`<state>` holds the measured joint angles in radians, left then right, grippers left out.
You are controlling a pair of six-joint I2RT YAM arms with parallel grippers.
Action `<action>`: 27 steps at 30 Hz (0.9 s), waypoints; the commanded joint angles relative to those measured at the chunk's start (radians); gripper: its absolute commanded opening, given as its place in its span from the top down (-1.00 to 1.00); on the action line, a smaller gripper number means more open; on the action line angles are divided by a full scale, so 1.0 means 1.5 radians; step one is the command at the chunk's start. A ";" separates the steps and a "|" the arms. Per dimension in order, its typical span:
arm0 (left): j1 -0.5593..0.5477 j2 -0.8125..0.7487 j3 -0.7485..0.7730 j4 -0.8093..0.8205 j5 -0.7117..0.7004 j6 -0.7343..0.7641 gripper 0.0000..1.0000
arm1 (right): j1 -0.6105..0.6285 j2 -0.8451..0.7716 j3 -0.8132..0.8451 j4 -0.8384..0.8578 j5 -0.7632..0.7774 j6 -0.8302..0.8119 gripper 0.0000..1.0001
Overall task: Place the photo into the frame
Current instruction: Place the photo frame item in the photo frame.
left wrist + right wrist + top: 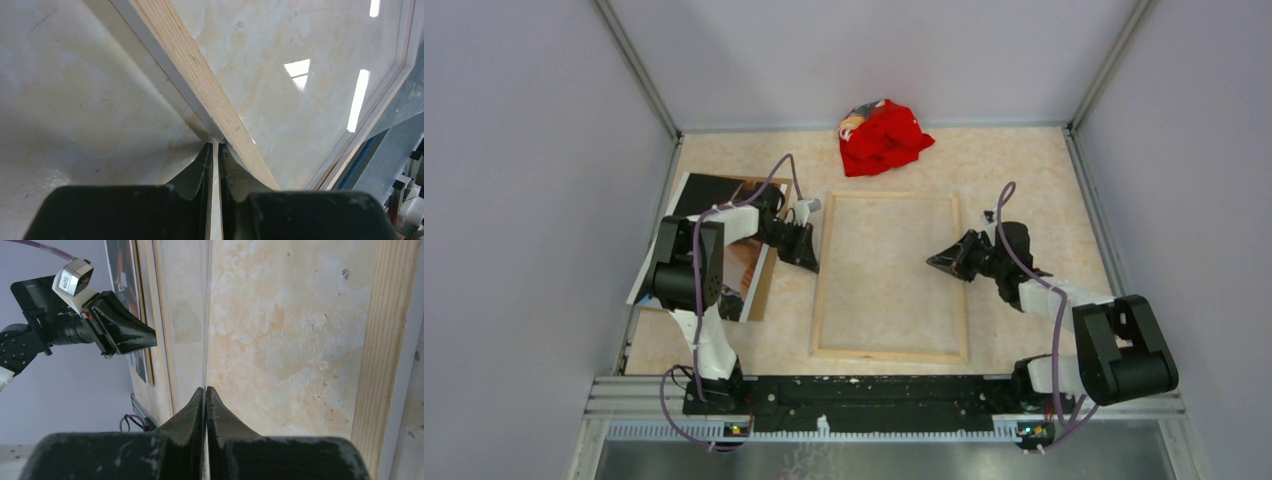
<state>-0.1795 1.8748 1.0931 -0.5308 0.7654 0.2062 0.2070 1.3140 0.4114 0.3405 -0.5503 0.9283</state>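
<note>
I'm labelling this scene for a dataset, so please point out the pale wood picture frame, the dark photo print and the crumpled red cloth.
Pale wood rectangular picture frame [889,354]: top view, near rail.
Dark paper photo print [696,195]: top view, far dark corner.
Crumpled red cloth [882,138]: top view, its middle.

Frame [890,275] fills centre; red cloth [884,138] just beyond far rail; narrow gap between.

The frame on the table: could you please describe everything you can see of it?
The frame is a large rectangle of narrow pale wood rails around a clear, glossy pane that shows the mottled beige table beneath. It lies flat mid-table, a white border under the wood. The left gripper has its tips at the left rail; the right gripper, shut, points in over its right side.
</note>
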 commanded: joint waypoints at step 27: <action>-0.008 0.036 0.022 0.011 0.023 -0.009 0.73 | 0.034 -0.028 -0.047 0.310 -0.084 0.058 1.00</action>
<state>-0.1783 1.9072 1.1126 -0.5354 0.7944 0.1917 0.2455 1.2827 0.3660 0.6579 -0.6373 0.9909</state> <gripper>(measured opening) 0.135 0.004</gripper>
